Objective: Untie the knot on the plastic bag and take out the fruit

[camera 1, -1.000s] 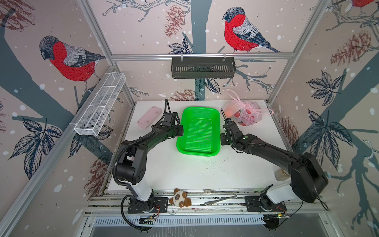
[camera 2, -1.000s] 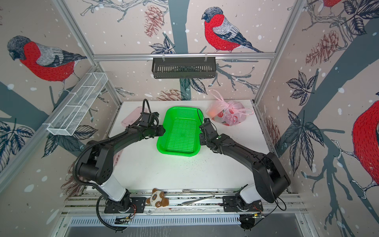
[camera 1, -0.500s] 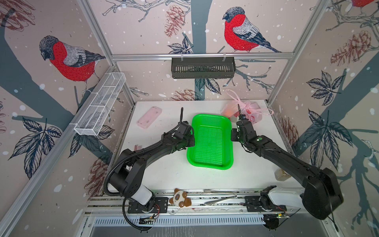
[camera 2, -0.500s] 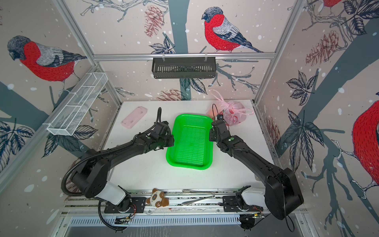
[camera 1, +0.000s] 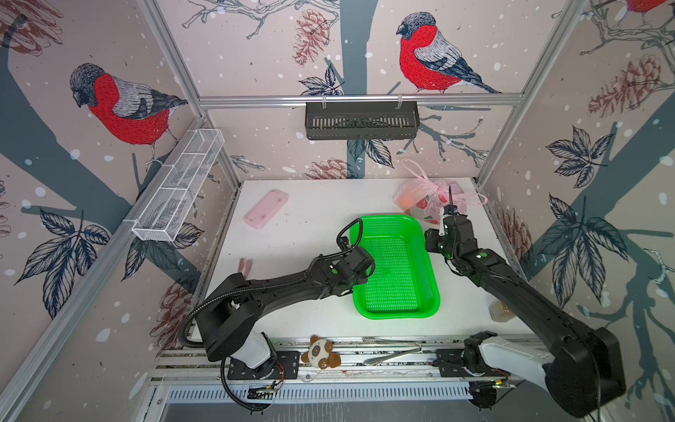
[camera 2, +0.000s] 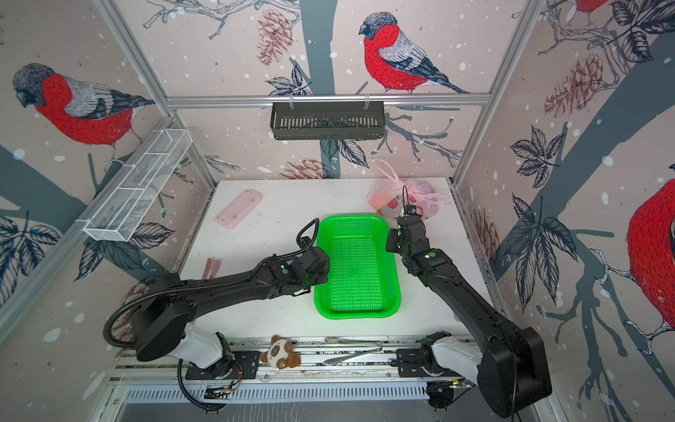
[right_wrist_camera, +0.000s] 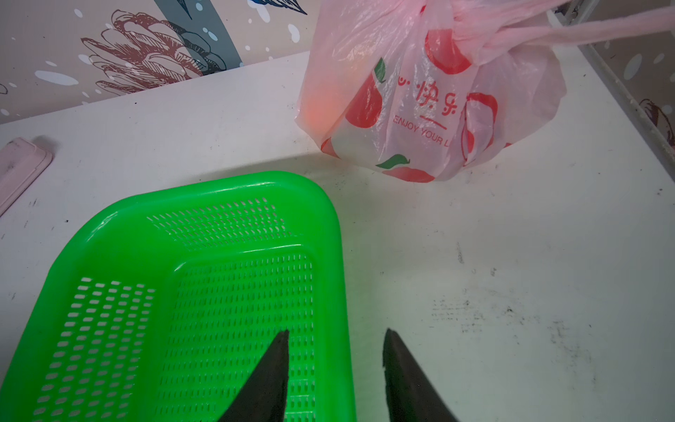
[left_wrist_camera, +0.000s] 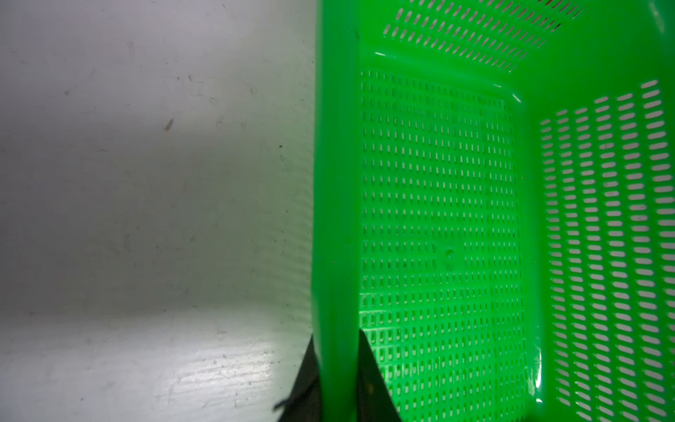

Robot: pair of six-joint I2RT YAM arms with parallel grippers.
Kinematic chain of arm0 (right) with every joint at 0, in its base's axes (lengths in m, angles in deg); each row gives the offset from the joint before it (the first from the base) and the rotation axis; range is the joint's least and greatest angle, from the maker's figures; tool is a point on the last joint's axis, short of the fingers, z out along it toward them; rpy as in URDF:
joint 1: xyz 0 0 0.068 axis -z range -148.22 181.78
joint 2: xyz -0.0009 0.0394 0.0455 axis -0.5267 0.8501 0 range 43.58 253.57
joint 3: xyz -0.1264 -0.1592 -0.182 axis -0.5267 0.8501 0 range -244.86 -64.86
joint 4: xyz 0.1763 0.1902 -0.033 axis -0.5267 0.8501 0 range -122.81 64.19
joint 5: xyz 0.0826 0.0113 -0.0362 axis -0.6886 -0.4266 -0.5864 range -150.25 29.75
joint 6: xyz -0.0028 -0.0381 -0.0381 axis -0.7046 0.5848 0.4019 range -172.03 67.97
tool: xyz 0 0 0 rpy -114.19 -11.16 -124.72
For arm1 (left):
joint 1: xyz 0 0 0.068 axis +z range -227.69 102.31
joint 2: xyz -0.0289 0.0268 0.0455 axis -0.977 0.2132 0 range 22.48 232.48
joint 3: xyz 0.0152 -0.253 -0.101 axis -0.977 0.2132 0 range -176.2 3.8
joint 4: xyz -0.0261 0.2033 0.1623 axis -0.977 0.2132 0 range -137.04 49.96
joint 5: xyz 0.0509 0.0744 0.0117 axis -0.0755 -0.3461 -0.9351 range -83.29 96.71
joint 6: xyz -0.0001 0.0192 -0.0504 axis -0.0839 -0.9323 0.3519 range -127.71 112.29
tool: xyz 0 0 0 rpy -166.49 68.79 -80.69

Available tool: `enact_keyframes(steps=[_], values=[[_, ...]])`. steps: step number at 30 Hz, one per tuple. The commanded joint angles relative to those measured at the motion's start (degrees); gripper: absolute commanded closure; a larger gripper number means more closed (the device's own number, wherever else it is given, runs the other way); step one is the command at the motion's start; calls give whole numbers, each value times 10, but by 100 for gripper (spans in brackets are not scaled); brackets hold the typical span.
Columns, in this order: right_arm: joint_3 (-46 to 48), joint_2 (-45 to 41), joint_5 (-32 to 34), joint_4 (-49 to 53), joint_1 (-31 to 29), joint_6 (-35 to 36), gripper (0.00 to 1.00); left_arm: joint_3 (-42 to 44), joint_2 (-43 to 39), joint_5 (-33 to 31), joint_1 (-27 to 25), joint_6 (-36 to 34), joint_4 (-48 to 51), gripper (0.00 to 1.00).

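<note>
The pale-pink plastic bag [camera 1: 427,204] [camera 2: 400,199] [right_wrist_camera: 431,109] with red fruit prints sits at the table's back right corner. Its knot [camera 1: 436,187] [right_wrist_camera: 471,33] is tied at the top. Of the fruit, only an orange glow [camera 1: 403,200] [right_wrist_camera: 317,109] shows through the film. My left gripper [camera 1: 361,272] [left_wrist_camera: 336,336] is shut on the left rim of the green basket [camera 1: 398,314] [left_wrist_camera: 334,182]. The right gripper [camera 1: 433,243] [right_wrist_camera: 336,331] stands open astride the basket's right rim [right_wrist_camera: 328,255], just short of the bag.
A flat pink case [camera 1: 266,209] lies at the back left and a small pink item [camera 1: 245,265] by the left edge. A plush toy [camera 1: 321,356] and metal tongs [camera 1: 394,352] rest on the front rail. A clear cup [camera 1: 502,312] stands at the front right.
The green basket has slid to the right and toward the front with my left gripper on its rim. The right arm has moved right alongside it, ending closer to the bag.
</note>
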Motion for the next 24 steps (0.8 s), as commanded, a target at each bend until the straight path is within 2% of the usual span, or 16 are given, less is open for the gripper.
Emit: enact_keyframes(steps=[1, 9, 24], values=[[12, -8, -31, -28, 15, 11, 56, -13, 15, -23, -17, 40, 61, 100], [29, -10, -55, -40, 40, 19, 56, -64, 48, -29, -29, 10, 107, 100], [35, -21, -69, -43, 51, 9, 54, -67, 42, -38, -36, -5, 120, 100]])
